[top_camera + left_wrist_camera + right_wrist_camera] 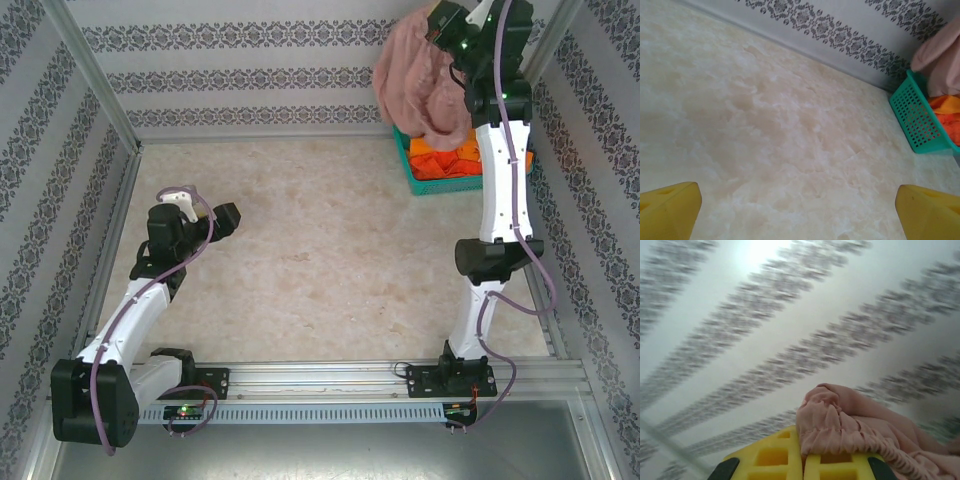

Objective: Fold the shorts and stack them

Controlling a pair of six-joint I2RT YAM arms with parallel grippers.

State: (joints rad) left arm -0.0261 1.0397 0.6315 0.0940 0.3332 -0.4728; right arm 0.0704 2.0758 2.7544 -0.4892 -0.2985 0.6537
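Right tool (447, 40): jaws clamped on the dusty pink soft cloth shorts (412, 80). In the wrist view the gathered edge of the fabric is pinched between the yellow fingers (770, 457), and the rest spills to the right of the tool. That view is motion-blurred, with only the patterned wall (790, 315) behind it.

In the top view the tool is raised high at the far right corner. The pink shorts hang bunched below it and to its left. Their lower edge overlaps the far corner of the teal plastic mesh basket (412, 178); I cannot tell if it touches.

The bright orange cloth shorts (452, 160) are crumpled inside the basket, directly under the right tool. How many are in there is unclear. A white drawstring is not resolvable.

Left tool (800, 212): jaws spread wide, nothing between them. One yellow finger sits at each lower corner of its wrist view. It hovers low over the bare marbled beige counter (330, 250), well apart from the right tool.

From the left tool, the basket is ahead and to the right, against the wall. Orange fabric shows over its rim, with pink cloth above that.
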